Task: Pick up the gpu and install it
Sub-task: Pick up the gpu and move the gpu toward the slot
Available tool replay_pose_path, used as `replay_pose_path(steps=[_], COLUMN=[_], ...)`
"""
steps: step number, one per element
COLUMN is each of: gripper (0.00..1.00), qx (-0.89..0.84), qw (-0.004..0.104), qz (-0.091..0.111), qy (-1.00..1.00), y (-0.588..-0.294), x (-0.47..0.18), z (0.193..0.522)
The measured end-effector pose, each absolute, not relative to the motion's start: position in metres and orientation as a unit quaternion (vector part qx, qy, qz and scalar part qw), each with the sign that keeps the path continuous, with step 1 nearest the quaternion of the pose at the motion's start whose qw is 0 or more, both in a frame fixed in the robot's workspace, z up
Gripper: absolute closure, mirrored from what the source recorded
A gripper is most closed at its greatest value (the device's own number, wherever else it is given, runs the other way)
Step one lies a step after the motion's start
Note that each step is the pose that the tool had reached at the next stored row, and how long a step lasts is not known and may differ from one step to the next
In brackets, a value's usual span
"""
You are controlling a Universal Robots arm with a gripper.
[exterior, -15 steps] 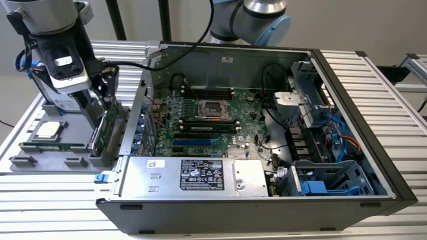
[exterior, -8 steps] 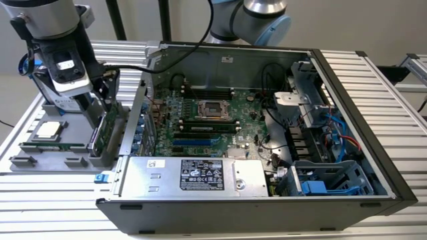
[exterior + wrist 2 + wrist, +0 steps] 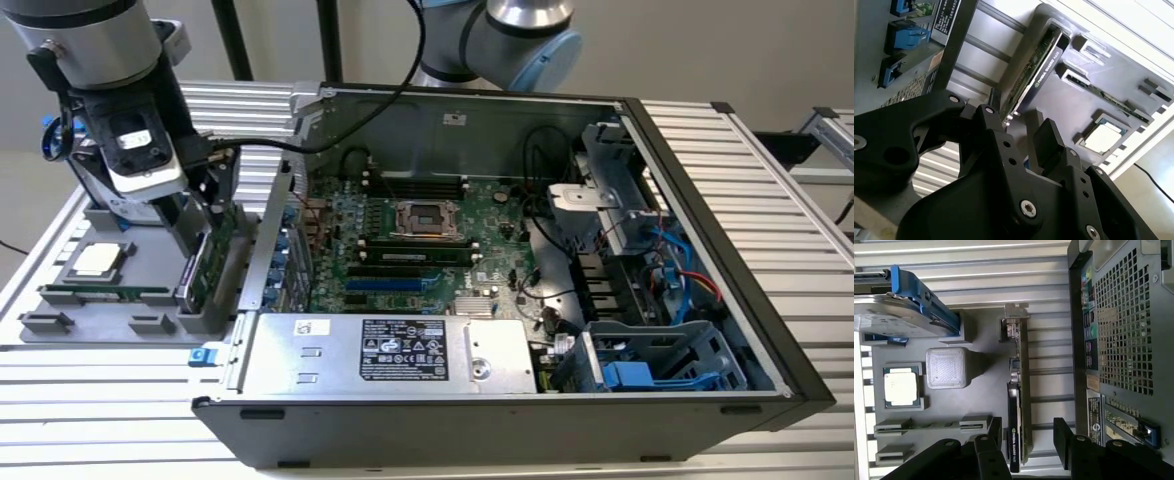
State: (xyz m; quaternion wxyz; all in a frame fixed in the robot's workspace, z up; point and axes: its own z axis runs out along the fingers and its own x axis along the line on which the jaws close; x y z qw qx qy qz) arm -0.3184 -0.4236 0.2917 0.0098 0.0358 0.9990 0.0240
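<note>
The job is barely begun: on the exterior view's left the gpu (image 3: 200,262) still stands on edge in its holder along the edge of the grey tray (image 3: 40,335) that faces the computer, not lifted and not installed. A processor chip (image 3: 96,260) and a narrow memory stick (image 3: 107,293) sit in the tray's other pockets, nearer its far edge from the computer. The claw (image 3: 1029,426) hangs over the card with its black fingers (image 3: 1064,432) spread wide, one on each face of the board. In both wrist views there is a gap between each pad and the card, so it looks released and straddling, gripping nothing; I judge the grasp has not yet been made. To the exterior view's right the computer case (image 3: 727,160) lies open, its motherboard (image 3: 400,240) exposed and the blue expansion slots (image 3: 387,285) near the tray side unoccupied, so the whole of the lifting, carrying and seating is left.
</note>
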Motion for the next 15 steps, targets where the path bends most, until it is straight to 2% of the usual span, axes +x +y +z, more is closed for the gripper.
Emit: replay_pose_path(steps=[15], gripper=[0.00], qx=[0.036], qw=[0.010], qz=[0.024], qy=[0.999], y=[-0.424], x=[-0.323], z=[0.275])
